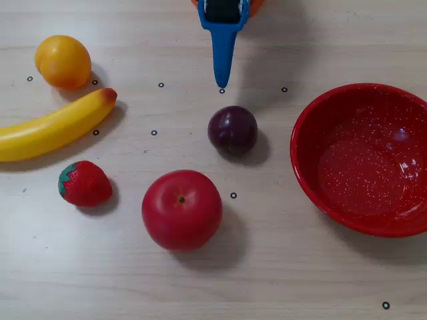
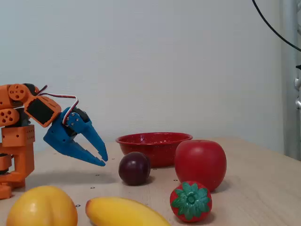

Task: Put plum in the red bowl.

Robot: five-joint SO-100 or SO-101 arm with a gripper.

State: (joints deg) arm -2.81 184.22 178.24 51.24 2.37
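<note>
The plum [image 1: 232,130] is a small dark purple fruit and lies on the wooden table near the middle; it also shows in the fixed view [image 2: 134,168]. The red bowl [image 1: 301,137] stands empty at the right of the overhead view, and behind the plum in the fixed view [image 2: 153,141]. My blue gripper [image 1: 222,83] points down toward the table just above the plum in the overhead view, a short gap away. In the fixed view the gripper [image 2: 104,161] hangs left of the plum, fingertips together and empty.
A large red apple [image 1: 181,209] lies just below the plum in the overhead view. A strawberry [image 1: 83,183], a banana [image 1: 57,127] and an orange fruit [image 1: 63,61] lie at the left. The orange arm base [image 2: 16,141] stands at the far left of the fixed view.
</note>
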